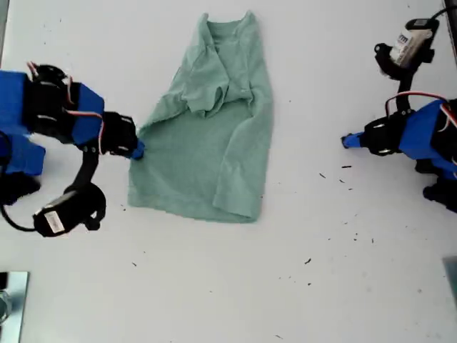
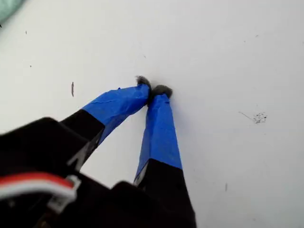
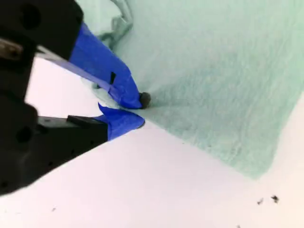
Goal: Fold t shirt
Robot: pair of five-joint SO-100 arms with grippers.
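Observation:
The pale green t shirt (image 1: 214, 143) lies on the white table (image 1: 214, 286), partly folded lengthwise, with its neck toward the top of the exterior view and a sleeve doubled over its chest. My second gripper (image 1: 137, 150) is at the shirt's side edge on the exterior view's left. In the second wrist view its blue fingertips (image 3: 137, 97) pinch the hem of the t shirt (image 3: 213, 71), one above the cloth and one below. My first gripper (image 1: 348, 141) is on the exterior view's right, well away from the shirt. It (image 2: 154, 90) is shut with nothing in it, its tips touching bare table.
Small dark specks (image 1: 346, 168) dot the table at the exterior view's right and bottom. A shiny metal object (image 1: 11, 300) sits at the exterior view's lower left corner. Each arm's black wrist camera (image 1: 68, 211) hangs beside its gripper.

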